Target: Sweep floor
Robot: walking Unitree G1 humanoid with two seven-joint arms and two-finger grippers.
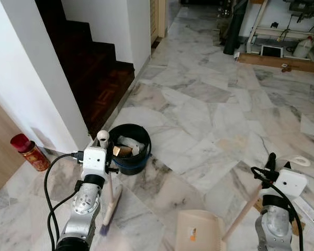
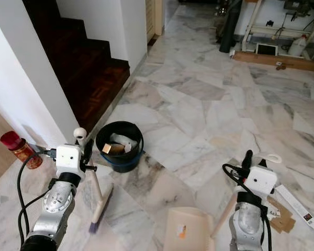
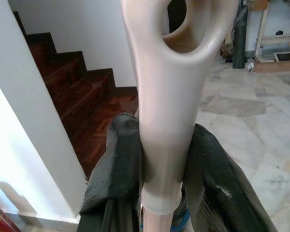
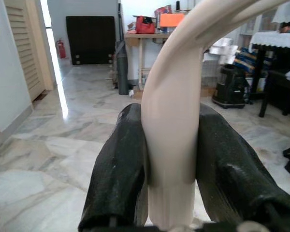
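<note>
Clamped between the two black fingers of the left gripper (image 3: 164, 169) is the cream handle of the broom (image 1: 111, 201), whose bristle head rests on the marble floor (image 1: 209, 104) at about 7 o'clock of the black bucket (image 1: 130, 148). The right gripper (image 4: 171, 159) is closed in the same way on the curved handle of the dustpan (image 2: 188, 230), and the pan is seen low on the floor at 6 o'clock in the eye views.

A risk is judged here: the bucket, holding scraps, stands just beside the broom, so a wide stroke toward 1 o'clock could knock it over. The red can (image 1: 29, 151) at 9 o'clock, near the white wall (image 1: 42, 78), could also be hit by the elbow. Cardboard pieces (image 2: 280, 219) lie near the right arm.

Open floor is offered from 12 to 2 o'clock. The dark wooden stairs (image 1: 94, 73) close the way at 11 o'clock.
</note>
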